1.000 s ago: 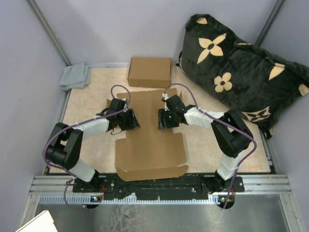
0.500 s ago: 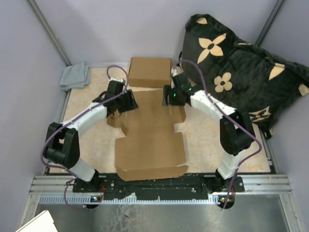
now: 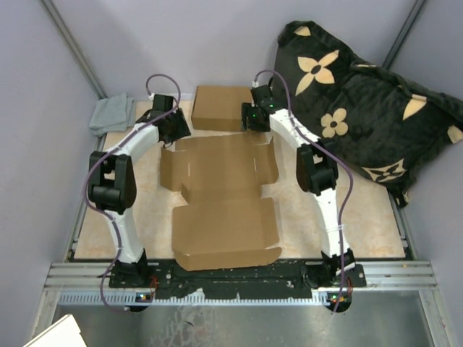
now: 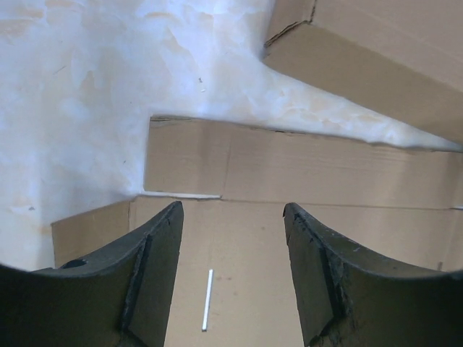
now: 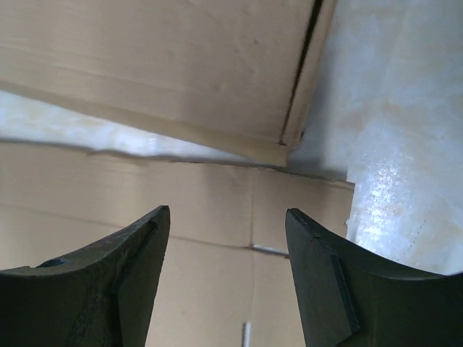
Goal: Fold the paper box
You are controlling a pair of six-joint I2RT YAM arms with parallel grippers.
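Cardboard blank [image 3: 224, 195] flat mid-table | left gripper [image 4: 233, 210] spread, empty, over its 11 o'clock corner | right gripper [image 5: 228, 213] spread, empty, over 1 o'clock corner | placed so, probably, to raise far flap [image 3: 217, 142] together

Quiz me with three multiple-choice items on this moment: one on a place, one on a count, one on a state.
1. The grey cloth lies: A at the far left corner of the table; B at its near right corner; C at its centre.
2. Cardboard items on the table: A one; B two; C four.
3. The left pincer and right pincer are: A both open and empty; B both shut; C left shut, right open.
Answers: 1 A, it sits at the back, left of the closed box. 2 B, that box plus a flat sheet. 3 A, both wrist views show clear gaps.
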